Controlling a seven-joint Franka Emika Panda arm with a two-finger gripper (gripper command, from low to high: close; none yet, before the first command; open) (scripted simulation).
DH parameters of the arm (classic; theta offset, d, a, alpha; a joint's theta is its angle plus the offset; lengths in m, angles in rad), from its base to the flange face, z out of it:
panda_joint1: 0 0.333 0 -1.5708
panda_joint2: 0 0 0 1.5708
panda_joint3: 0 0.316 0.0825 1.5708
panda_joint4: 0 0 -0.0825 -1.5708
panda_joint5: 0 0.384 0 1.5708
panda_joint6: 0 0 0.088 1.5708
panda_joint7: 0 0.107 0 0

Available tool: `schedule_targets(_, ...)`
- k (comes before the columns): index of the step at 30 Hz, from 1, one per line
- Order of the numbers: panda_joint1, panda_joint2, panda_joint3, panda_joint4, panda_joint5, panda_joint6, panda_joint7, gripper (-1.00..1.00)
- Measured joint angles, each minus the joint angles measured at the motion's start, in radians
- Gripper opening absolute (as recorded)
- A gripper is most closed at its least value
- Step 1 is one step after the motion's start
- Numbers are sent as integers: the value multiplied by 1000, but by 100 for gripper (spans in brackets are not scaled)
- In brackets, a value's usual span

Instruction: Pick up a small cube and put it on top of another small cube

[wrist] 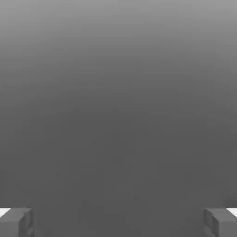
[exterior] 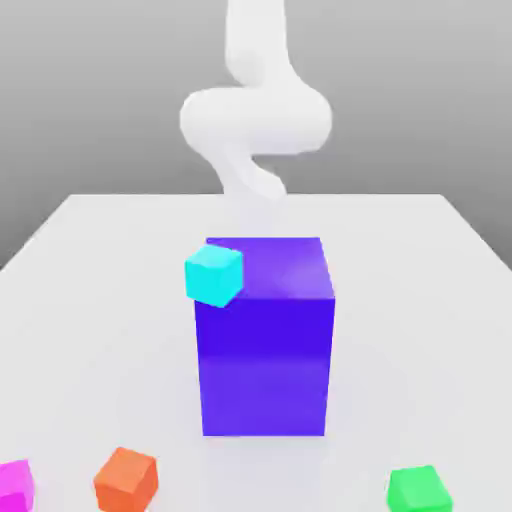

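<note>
Cubes, small and even-sided, have no long axis that stands out. The cyan cube [exterior: 214, 275] sits askew to the block [exterior: 265, 350], one upright edge turned toward the exterior view's camera, and looks slightly tilted. The orange cube [exterior: 127, 481] is also turned, a corner pointing up the picture. The green cube [exterior: 419, 490] and magenta cube [exterior: 14, 487] are cut by the picture's bottom edge, the magenta one by the exterior view's left edge too.

The cyan cube overlaps the block's near top corner on the exterior view's left and juts past its side; whether it rests there or is in front, I cannot tell. Bare table [exterior: 400, 330] lies to both sides of the block. Orange and magenta are near each other, apart; green is well apart toward the exterior view's right.

The gripper [wrist: 118, 223] is released, its fingers [wrist: 18, 223] spread wide with open room between them. How far they are from any cube, I cannot tell.
</note>
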Motion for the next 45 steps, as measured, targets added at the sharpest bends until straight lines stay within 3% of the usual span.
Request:
schedule_targets(18,-229,659,-65,70,-24,160,419,0)
schedule_targets(34,-369,1242,-113,145,133,352,602,0)
schedule_targets(35,-375,1276,-107,153,140,377,598,-100)
schedule_targets(41,-377,1292,-103,157,143,391,596,-100)
schedule_targets(45,-366,1198,-119,135,124,318,610,-100)
